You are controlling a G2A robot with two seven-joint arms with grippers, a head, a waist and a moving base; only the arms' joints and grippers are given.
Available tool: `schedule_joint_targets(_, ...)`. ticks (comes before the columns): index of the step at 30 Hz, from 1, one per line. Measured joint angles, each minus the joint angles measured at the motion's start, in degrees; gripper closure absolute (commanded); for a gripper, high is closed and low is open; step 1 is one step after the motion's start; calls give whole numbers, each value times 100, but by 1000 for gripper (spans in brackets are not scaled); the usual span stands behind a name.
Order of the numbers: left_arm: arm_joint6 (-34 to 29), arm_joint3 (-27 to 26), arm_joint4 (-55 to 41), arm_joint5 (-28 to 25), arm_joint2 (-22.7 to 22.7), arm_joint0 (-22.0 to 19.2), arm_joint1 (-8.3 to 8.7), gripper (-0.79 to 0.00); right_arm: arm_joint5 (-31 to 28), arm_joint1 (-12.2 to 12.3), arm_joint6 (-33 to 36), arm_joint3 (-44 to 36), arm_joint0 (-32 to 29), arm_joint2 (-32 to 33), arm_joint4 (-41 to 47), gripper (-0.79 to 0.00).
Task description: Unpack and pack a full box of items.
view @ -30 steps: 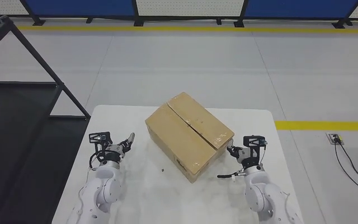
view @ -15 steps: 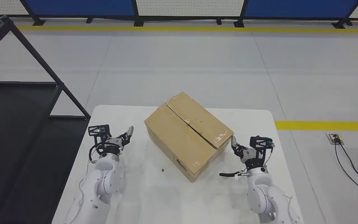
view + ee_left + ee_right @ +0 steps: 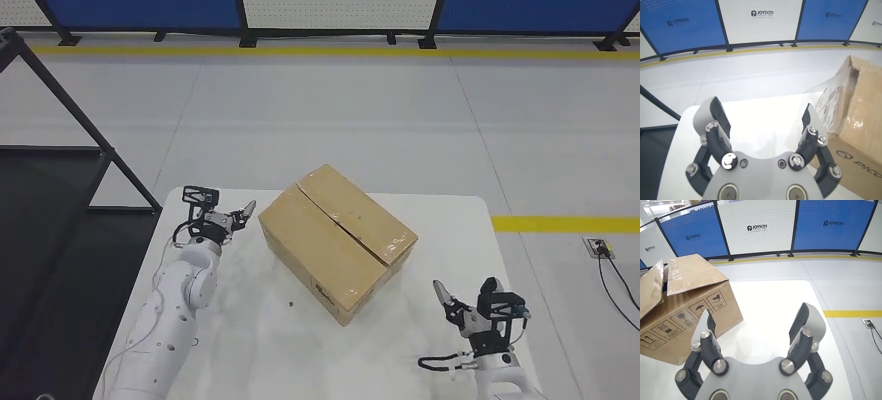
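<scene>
Two shifts to note: left gripper (image 3: 222, 204) up beside the box (image 3: 338, 240), right gripper (image 3: 470, 298) backed away from it. Spread wide and empty, each side. Means unpacking likely not yet started

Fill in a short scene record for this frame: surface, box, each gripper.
surface: white table
cardboard box: angled on the table, top flaps folded over, slightly ajar
left gripper: open, empty, close beside the box's far left corner
right gripper: open, empty, over the table's near right edge, apart from the box
</scene>
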Motion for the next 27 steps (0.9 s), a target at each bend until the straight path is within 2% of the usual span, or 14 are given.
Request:
schedule_joint_targets(4, -101, 447, 110, -406, 176, -279, -26, -785, 39, -1, -46, -102, -192, 66, -21, -785)
schedule_joint_targets(9, -42, 615, 74, -811, 265, -340, -36, -785, 72, -11, -24, -105, -231, 65, -18, -785)
schedule_joint_targets(14, 93, 449, 147, -1136, 238, -156, 13, -785, 64, -21, 34, -61, -172, 31, -47, -785)
schedule_joint_targets(19, 142, 38, 172, -1316, 136, 189, 81, -785, -74, -21, 123, -69, -75, 45, -9, -785)
schedule_joint_targets(21, 142, -145, 208, -1320, 107, 335, 102, -785, -282, -14, 164, -122, -58, 90, 141, -785)
schedule_joint_targets(25, 123, -610, 252, -1322, 34, 680, 148, -785, -1354, 43, 323, -236, -114, 438, 971, -785)
schedule_joint_targets(27, 110, -838, 265, -1328, -3, 849, 169, -785, -1600, 68, 437, -265, -115, 623, 1111, -785)
